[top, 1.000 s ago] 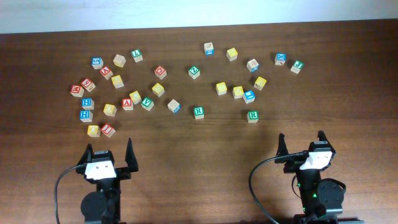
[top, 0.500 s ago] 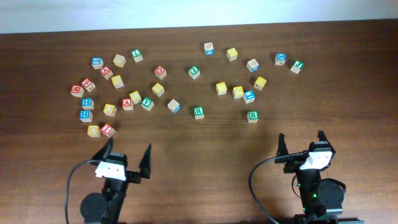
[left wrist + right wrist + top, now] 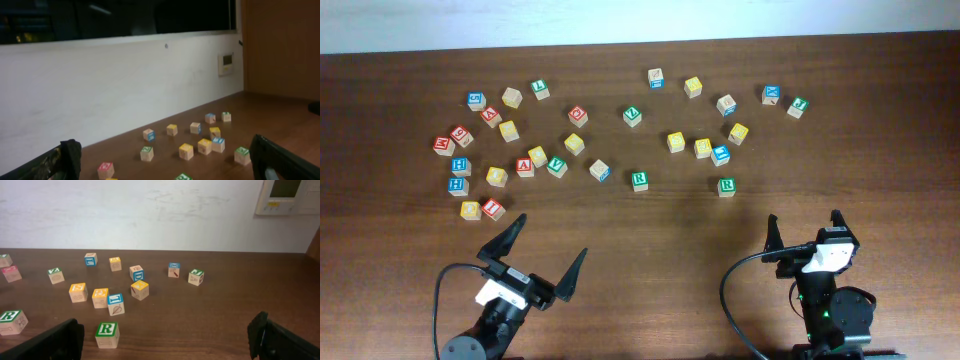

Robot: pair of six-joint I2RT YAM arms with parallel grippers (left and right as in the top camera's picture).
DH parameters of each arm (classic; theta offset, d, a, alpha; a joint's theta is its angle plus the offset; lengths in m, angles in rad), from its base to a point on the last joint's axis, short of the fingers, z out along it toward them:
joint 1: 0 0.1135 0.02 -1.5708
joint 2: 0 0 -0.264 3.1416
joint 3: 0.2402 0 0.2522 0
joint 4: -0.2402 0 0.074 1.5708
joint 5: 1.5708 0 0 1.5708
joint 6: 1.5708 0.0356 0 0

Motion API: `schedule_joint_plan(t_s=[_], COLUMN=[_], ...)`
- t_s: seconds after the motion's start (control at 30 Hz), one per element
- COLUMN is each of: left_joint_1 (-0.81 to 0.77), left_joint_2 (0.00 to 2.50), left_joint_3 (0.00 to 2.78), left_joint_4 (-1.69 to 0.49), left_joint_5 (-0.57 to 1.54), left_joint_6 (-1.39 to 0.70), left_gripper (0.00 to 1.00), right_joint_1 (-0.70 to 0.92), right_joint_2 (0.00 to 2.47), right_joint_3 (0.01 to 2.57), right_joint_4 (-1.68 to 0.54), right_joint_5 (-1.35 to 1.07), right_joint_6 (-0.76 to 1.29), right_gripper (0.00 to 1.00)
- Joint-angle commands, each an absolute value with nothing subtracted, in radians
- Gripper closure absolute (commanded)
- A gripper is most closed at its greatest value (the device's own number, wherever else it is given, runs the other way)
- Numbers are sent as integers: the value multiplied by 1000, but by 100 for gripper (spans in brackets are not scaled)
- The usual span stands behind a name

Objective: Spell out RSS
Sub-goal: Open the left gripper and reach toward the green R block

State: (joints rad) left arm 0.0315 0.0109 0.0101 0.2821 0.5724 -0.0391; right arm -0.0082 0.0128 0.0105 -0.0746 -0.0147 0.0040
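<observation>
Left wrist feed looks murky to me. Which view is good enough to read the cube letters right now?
Left wrist: dim, underexposed and soft, letters on the cubes unreadable. Right wrist: bright and sharp, the nearest green R cube reads plainly. Overhead: evenly lit, no glare, but cubes small, letters only partly legible.

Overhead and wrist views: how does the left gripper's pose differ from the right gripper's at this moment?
The left gripper is turned diagonally, aimed toward the middle of the table; the right gripper points straight at the far edge. The left gripper's wrist view shows cubes only at a distance; the right gripper's wrist view has a green R cube close ahead. Shared: both are open, hold nothing, and sit short of the cubes.
</observation>
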Motion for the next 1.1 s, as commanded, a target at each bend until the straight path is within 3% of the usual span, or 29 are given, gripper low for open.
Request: schedule_joint_plan(t_s=[0.0,0.43,0.53,0.7,0.87,1.0,1.07], left_joint_1=[38,38,38,37,38,21,-35], left_joint_2=[6,30,128,525,810,899,966], left_joint_3=[40,239,361,731,865,923,1083], left_joint_4=[292,282,126,-345,-341,-381,-620], left_joint_5=[587,552,526,541,972,788,544], left_joint_6=[-68,-68,-68,-29,-15,-134,-134], left_gripper=[1,1,1,1,1,1,1], right_joint_1=[1,1,1,1,1,1,1], right_joint_2=[4,4,4,4,4,4,4], right_joint_3=[6,6,6,6,6,6,6], right_joint_4=[-82,-82,-82,-82,-82,-82,-82], right_joint_5=[5,5,5,5,5,5,5], right_joint_6=[7,7,7,7,7,7,7], right_gripper=[2,2,2,2,2,2,2])
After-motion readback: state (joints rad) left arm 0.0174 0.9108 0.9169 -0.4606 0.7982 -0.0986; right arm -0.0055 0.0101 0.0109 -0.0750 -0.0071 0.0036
